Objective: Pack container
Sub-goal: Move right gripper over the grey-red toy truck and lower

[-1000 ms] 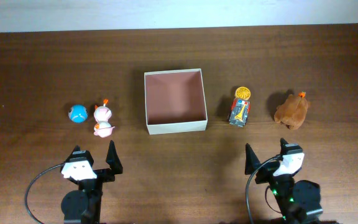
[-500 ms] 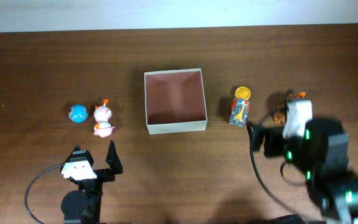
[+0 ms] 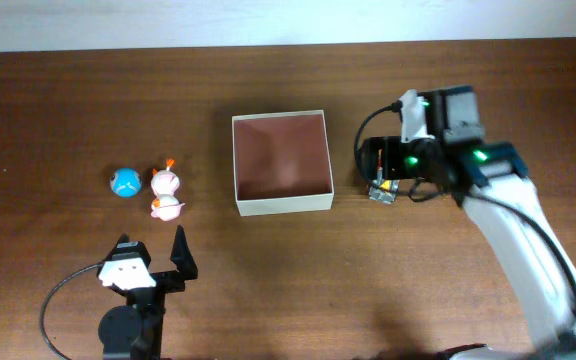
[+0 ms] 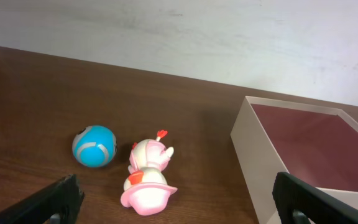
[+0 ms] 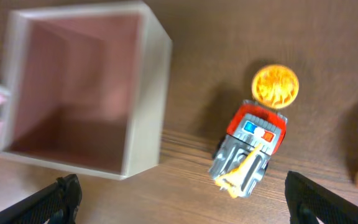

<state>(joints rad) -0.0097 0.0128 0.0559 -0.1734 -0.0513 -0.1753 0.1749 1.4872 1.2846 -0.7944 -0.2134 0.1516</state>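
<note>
At the middle of the desk, the container is sitting upright, its reddish-brown inside facing up. Just beside its right wall, a red-and-grey toy vehicle is lying with a yellow disc near its far end; that cream wall is standing between the toy and the inside. The right fingers are hanging spread wide over the vehicle, gripping nothing. Well to the container's left, a blue ball and a pink-and-white figure are lying side by side. The left fingers are standing wide apart, empty.
</note>
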